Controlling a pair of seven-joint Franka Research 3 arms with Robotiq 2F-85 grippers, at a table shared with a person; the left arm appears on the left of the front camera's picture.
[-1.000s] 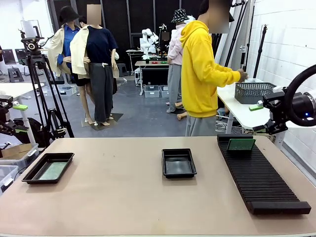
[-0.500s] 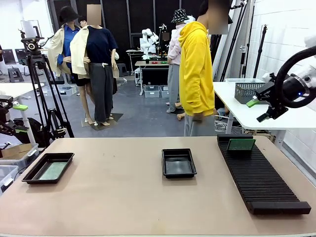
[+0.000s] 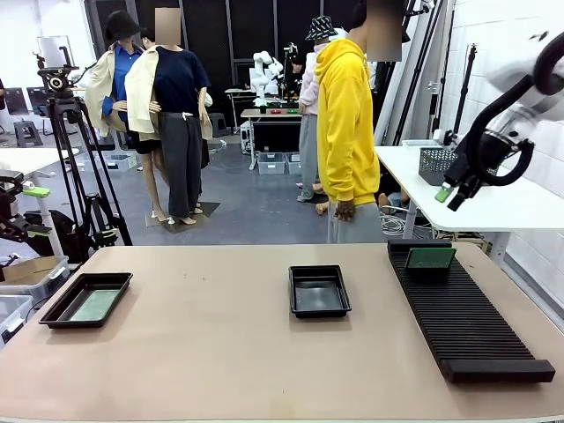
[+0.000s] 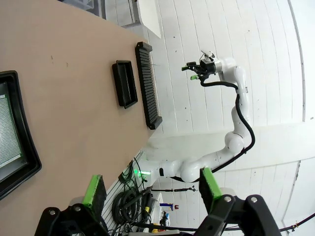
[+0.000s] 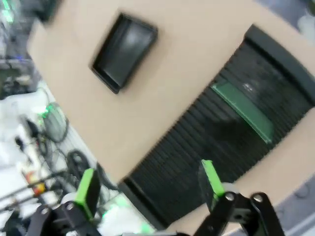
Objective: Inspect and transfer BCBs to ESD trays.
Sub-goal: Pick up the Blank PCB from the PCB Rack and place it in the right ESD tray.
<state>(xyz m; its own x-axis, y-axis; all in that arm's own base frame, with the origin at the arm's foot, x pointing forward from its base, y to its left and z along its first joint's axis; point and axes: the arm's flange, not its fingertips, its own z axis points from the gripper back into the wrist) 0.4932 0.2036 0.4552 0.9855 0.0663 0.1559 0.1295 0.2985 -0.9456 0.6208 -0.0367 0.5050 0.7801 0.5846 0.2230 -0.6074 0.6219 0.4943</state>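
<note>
A black ESD tray (image 3: 53,310) at the table's left holds a green BCB (image 3: 93,305); in the left wrist view this tray (image 4: 29,152) and BCB (image 4: 7,129) lie at the left edge. A second ESD tray (image 3: 319,291) in the middle holds nothing; it appears again in the wrist views (image 4: 124,83) (image 5: 125,51). Another BCB (image 3: 430,258) stands in the far end of the slotted rack (image 3: 467,322), blurred in the right wrist view (image 5: 243,113). My right gripper (image 3: 449,194) hangs open, high above the rack's far end (image 5: 150,184). My left gripper (image 3: 37,211) stays open off the table's left side (image 4: 152,187).
A person in a yellow hoodie (image 3: 348,132) stands at the table's far edge, one hand hanging down. A white side table (image 3: 493,203) with a grey mesh basket (image 3: 439,165) stands behind my right gripper. A camera tripod (image 3: 75,167) stands far left.
My right arm has swung its gripper a little left. The person has turned from the side table and lowered an arm. The left arm is still.
</note>
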